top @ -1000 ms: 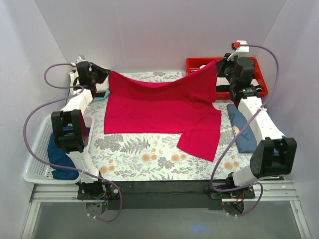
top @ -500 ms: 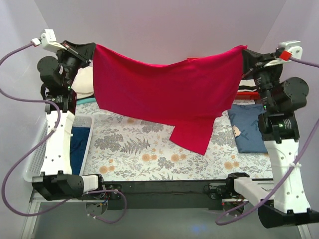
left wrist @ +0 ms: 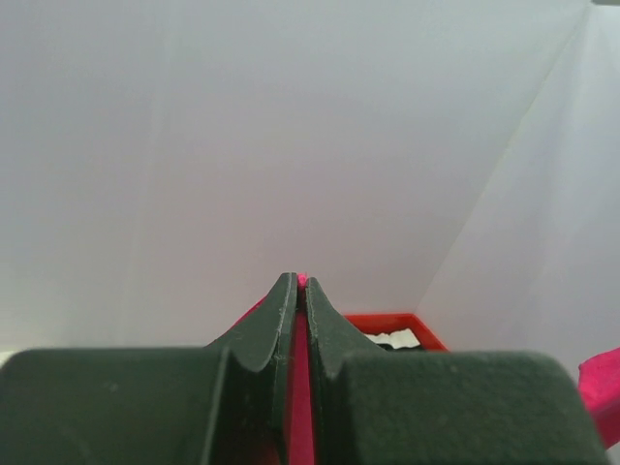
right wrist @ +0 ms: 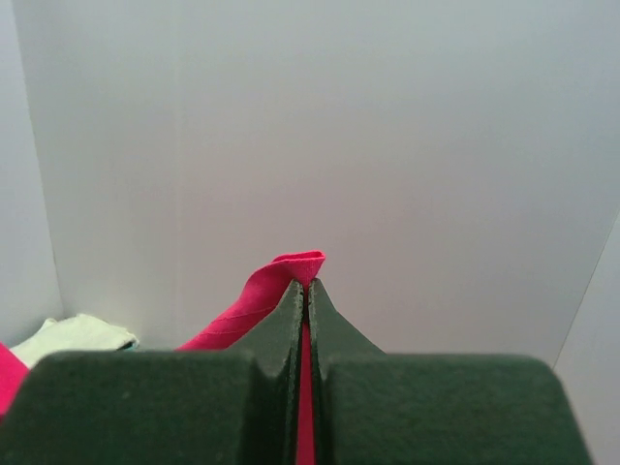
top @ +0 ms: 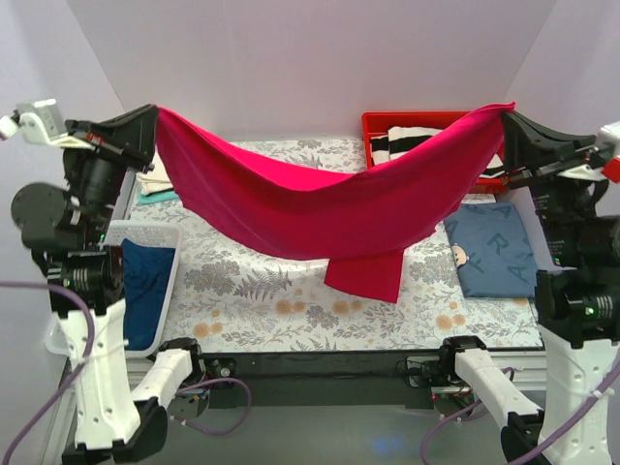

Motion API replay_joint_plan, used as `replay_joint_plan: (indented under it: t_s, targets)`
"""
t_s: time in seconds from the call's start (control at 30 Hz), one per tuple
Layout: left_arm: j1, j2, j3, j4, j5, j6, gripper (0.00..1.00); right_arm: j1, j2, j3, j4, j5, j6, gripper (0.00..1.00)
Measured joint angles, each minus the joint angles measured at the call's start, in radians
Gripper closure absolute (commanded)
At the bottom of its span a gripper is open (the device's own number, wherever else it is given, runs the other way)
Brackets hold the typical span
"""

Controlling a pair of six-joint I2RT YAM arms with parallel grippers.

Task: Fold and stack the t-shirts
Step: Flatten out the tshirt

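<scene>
A large crimson-red t-shirt (top: 329, 199) hangs stretched in the air between both arms, sagging in the middle, its lowest flap just above the patterned table. My left gripper (top: 155, 111) is shut on its left corner; red cloth (left wrist: 299, 387) shows between the pinched fingers. At the upper right my right gripper (top: 506, 114) is shut on the other corner, with a red fold (right wrist: 291, 276) poking past its tips. A folded blue t-shirt (top: 489, 250) lies flat on the table at right. A navy t-shirt (top: 145, 291) sits in the white basket at left.
A white basket (top: 165, 237) stands at the table's left edge. A red bin (top: 426, 121) with striped cloth (top: 402, 140) sits at the back right. Cream and teal folded cloth (top: 155, 184) lie at the back left. Grey walls enclose the floral table (top: 262, 291).
Both arms have risen and swung outward toward the camera, lifting the red t-shirt off the table and stretching it wide. The blue shirt at right is now uncovered.
</scene>
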Motion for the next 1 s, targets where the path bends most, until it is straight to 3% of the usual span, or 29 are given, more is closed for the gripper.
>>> replay_joint_plan:
  t_s: [0.33, 0.57, 1.0]
  targets:
    - [-0.016, -0.240, -0.075, -0.034, -0.027, 0.050, 1.00, 0.000, -0.056, 0.159, 0.007, -0.066, -0.021, 0.99]
    - [-0.044, -0.293, -0.187, -0.097, -0.057, 0.051, 1.00, -0.007, -0.090, 0.206, 0.032, -0.123, -0.018, 0.99]
    - [-0.097, -0.444, -0.142, -0.156, -0.131, 0.075, 1.00, -0.096, -0.135, 0.258, 0.098, -0.241, 0.041, 0.99]
